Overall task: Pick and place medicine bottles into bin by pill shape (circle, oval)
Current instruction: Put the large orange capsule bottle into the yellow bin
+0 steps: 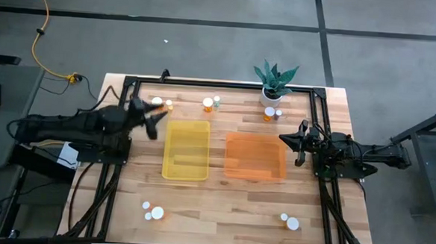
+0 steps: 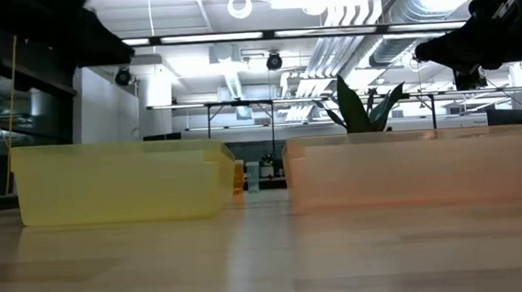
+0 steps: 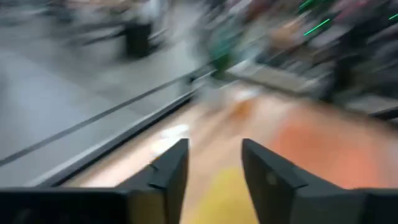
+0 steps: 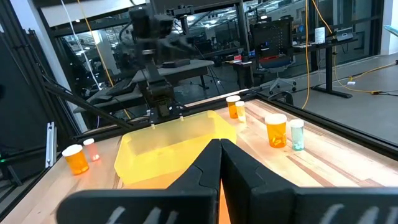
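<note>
The left claw [image 1: 158, 122], fingers parted and empty, hangs just beside the yellow bin's [image 1: 186, 150] far-left corner; the right claw [image 1: 296, 142], clenched, is by the orange bin's [image 1: 255, 157] right edge. Medicine bottles [image 1: 208, 103] dot the wooden table's [image 1: 221, 204] edges.

I am counting two bins: one yellow bin [image 1: 186, 150] beside my left gripper [image 1: 157, 120] and one orange bin [image 1: 255, 155] beside my right gripper [image 1: 287, 139]. I am counting about ten medicine bottles [image 1: 208, 103], six nearer my jaws, the others well apart. I am counting one potted plant [image 1: 274, 84].
</note>
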